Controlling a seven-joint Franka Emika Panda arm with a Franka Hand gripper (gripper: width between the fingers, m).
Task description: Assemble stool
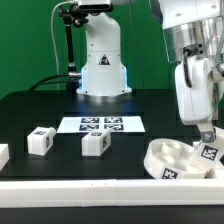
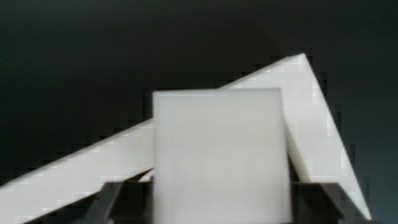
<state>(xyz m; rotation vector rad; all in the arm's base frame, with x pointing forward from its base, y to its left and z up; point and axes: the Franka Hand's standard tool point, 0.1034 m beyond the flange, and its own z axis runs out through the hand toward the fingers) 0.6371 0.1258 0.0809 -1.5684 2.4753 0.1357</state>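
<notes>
In the exterior view my gripper (image 1: pixel 206 136) is at the right, just above the round white seat disc (image 1: pixel 172 156), and is shut on a white stool leg (image 1: pixel 209 153) with a marker tag, held tilted at the seat's right side. In the wrist view the gripper (image 2: pixel 217 200) has its dark fingers (image 2: pixel 125 205) pressed on both sides of the held leg (image 2: pixel 217 145). Two loose tagged legs (image 1: pixel 40 140) (image 1: pixel 95 143) stand on the black table at the exterior view's left. Another white part (image 1: pixel 3 155) is cut off at the left edge.
The marker board (image 1: pixel 102 124) lies flat behind the loose legs. The robot base (image 1: pixel 103 65) stands at the back centre. A long white border rail (image 1: pixel 90 191) runs along the front. In the wrist view a white straight-edged surface (image 2: pixel 302 100) lies behind the leg.
</notes>
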